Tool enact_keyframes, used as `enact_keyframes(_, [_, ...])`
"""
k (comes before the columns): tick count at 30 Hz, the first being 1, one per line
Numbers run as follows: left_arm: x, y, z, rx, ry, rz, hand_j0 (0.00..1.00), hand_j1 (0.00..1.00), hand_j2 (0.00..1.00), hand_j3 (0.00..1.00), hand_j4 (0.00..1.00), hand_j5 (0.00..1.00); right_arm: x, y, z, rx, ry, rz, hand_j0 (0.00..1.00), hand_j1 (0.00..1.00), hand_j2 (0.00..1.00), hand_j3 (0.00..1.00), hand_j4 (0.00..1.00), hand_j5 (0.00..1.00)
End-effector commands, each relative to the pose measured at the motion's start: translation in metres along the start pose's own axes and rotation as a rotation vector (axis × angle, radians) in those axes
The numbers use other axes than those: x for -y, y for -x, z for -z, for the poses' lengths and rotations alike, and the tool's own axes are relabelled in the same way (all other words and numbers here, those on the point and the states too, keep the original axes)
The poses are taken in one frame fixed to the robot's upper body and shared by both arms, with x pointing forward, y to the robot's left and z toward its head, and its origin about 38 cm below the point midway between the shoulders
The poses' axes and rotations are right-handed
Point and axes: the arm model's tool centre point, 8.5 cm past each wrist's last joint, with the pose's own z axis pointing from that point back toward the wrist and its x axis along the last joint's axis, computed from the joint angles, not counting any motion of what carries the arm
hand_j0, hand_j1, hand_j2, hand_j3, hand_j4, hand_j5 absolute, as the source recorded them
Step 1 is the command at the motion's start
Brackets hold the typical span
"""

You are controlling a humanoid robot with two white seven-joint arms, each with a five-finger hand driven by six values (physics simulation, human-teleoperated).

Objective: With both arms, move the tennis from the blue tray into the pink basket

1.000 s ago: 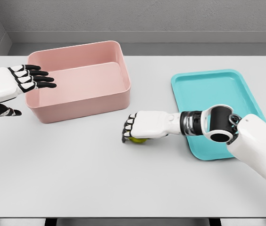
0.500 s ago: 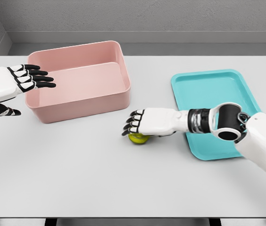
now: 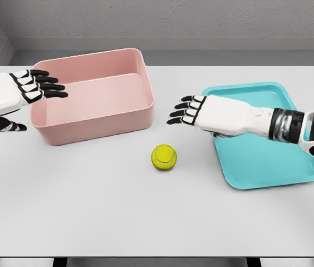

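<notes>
Head view shows the tennis ball (image 3: 164,157) lying free on the table (image 3: 118,211), between the pink basket (image 3: 93,94) and the blue tray (image 3: 257,133). Right hand (image 3: 199,111) and left hand (image 3: 18,92) have spread fingers, holding nothing.

One ball (image 3: 164,157), yellow-green, lies on the one grey surface (image 3: 90,206). There is one pink basket (image 3: 93,94) and one blue tray (image 3: 263,133). Two white arms show, each ending in one hand: the left hand (image 3: 12,94) and the right hand (image 3: 201,111), two hands in all.
</notes>
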Motion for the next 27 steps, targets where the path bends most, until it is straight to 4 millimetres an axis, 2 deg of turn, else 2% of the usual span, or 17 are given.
enact_keyframes(1, [0.008, -0.004, 0.010, 0.020, 0.007, -0.024, 1.00, 1.00, 1.00, 1.00, 1.00, 1.00, 0.037, 0.025, -0.045, -0.080, 0.124, 0.022, 1.00, 1.00, 1.00, 1.00, 1.00, 1.00])
enact_keyframes(3, [0.012, -0.004, 0.011, 0.023, 0.028, -0.029, 1.00, 1.00, 1.00, 1.00, 1.00, 1.00, 0.037, 0.031, -0.064, -0.105, 0.161, 0.065, 1.00, 1.00, 1.00, 1.00, 1.00, 1.00])
enact_keyframes(5, [0.014, -0.007, 0.019, 0.040, 0.002, -0.043, 1.00, 1.00, 1.00, 1.00, 1.00, 1.00, 0.023, 0.036, -0.071, -0.119, 0.176, 0.138, 1.00, 1.00, 1.00, 1.00, 1.00, 1.00])
enact_keyframes(8, [0.014, -0.009, 0.025, 0.052, -0.019, -0.048, 1.00, 1.00, 1.00, 1.00, 1.00, 1.00, 0.015, 0.043, -0.097, -0.195, 0.216, 0.170, 1.00, 1.00, 1.00, 1.00, 1.00, 1.00])
enact_keyframes(12, [0.019, -0.019, 0.051, 0.092, -0.050, -0.037, 1.00, 1.00, 1.00, 1.00, 1.00, 1.00, -0.007, 0.040, -0.100, -0.206, 0.198, 0.228, 1.00, 1.00, 1.00, 1.00, 1.00, 1.00])
enact_keyframes(13, [0.020, -0.021, 0.059, 0.101, -0.063, -0.024, 1.00, 1.00, 1.00, 1.00, 1.00, 1.00, -0.010, 0.043, -0.110, -0.217, 0.228, 0.266, 1.00, 1.00, 1.00, 1.00, 1.00, 1.00])
enact_keyframes(14, [0.020, -0.023, 0.062, 0.106, -0.072, -0.020, 1.00, 1.00, 1.00, 1.00, 1.00, 1.00, -0.019, 0.039, -0.112, -0.220, 0.222, 0.290, 1.00, 1.00, 1.00, 1.00, 1.00, 1.00])
enact_keyframes(18, [0.019, -0.027, 0.074, 0.128, -0.082, -0.024, 1.00, 1.00, 1.00, 1.00, 1.00, 1.00, -0.029, 0.039, -0.114, -0.232, 0.214, 0.315, 1.00, 1.00, 1.00, 1.00, 1.00, 1.00])
enact_keyframes(21, [0.024, -0.033, 0.084, 0.147, -0.079, -0.032, 1.00, 1.00, 1.00, 1.00, 1.00, 1.00, -0.034, 0.042, -0.126, -0.270, 0.231, 0.332, 1.00, 1.00, 1.00, 1.00, 1.00, 1.00])
enact_keyframes(23, [0.028, -0.039, 0.095, 0.160, -0.085, -0.026, 1.00, 1.00, 1.00, 1.00, 1.00, 1.00, -0.040, 0.039, -0.116, -0.260, 0.269, 0.365, 1.00, 1.00, 1.00, 1.00, 1.00, 1.00])
enact_keyframes(27, [0.039, -0.053, 0.117, 0.194, -0.082, -0.007, 1.00, 1.00, 1.00, 1.00, 1.00, 1.00, -0.057, 0.037, -0.109, -0.264, 0.284, 0.421, 1.00, 1.00, 1.00, 1.00, 1.00, 1.00])
